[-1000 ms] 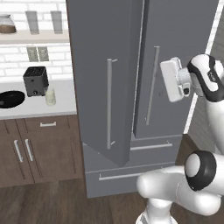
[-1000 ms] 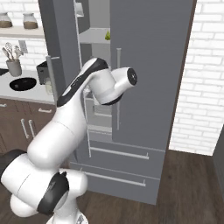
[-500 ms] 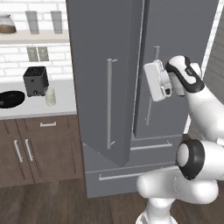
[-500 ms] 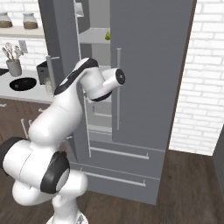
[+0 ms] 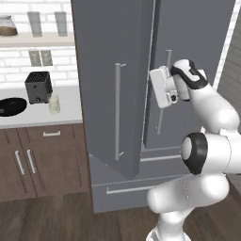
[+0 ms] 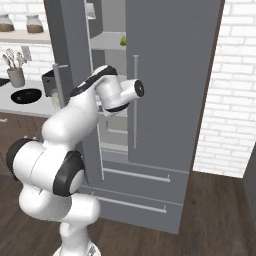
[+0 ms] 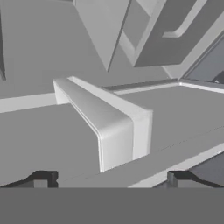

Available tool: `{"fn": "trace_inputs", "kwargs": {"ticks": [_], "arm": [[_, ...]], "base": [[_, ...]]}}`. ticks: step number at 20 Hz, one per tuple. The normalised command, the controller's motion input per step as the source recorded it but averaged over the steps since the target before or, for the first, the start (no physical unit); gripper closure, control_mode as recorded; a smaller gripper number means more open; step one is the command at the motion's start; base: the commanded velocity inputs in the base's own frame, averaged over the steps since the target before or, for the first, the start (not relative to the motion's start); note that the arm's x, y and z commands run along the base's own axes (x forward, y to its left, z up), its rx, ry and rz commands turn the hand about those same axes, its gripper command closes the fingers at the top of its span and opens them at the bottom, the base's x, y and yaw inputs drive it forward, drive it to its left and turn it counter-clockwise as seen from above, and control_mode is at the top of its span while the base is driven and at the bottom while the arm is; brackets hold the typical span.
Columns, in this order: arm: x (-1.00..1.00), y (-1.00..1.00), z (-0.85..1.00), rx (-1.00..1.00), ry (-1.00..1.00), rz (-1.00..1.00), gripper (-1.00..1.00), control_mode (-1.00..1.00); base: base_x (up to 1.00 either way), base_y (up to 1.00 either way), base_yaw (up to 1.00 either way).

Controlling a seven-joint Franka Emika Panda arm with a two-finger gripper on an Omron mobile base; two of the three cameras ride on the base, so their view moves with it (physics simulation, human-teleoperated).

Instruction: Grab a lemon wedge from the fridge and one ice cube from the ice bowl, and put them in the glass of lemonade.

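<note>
The lemon wedge [image 6: 122, 40] sits on an upper shelf inside the fridge [image 6: 170, 75], seen through the gap beside the swung-out left door [image 5: 110, 80]. The pincer [image 7: 109, 180] is released, its two finger tips spread wide, facing pale shelving within the fridge. On the surface [image 5: 40, 113] at 9 o'clock stand the ice bowl [image 5: 10, 106], a dark toaster [image 5: 38, 86] and the glass of lemonade [image 5: 54, 103], just beside the toaster.

White brick wall [image 6: 232, 90]; dark wood floor [image 5: 47, 219]; brown cabinets [image 5: 42, 160] under pale counter [image 5: 66, 106]; wall shelf [image 5: 33, 40].
</note>
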Motion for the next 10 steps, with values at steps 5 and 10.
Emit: {"fn": "trace_inputs", "kwargs": {"ticks": [5,10], "arm": [[0.36,0.04,-0.10,0.00,-0.01,0.02,-1.00,-1.00],[0.20,0.69,-0.16,0.00,0.00,0.13,-1.00,-1.00]], "base": [[0.00,0.00,0.00],[0.00,0.00,0.00]]}}
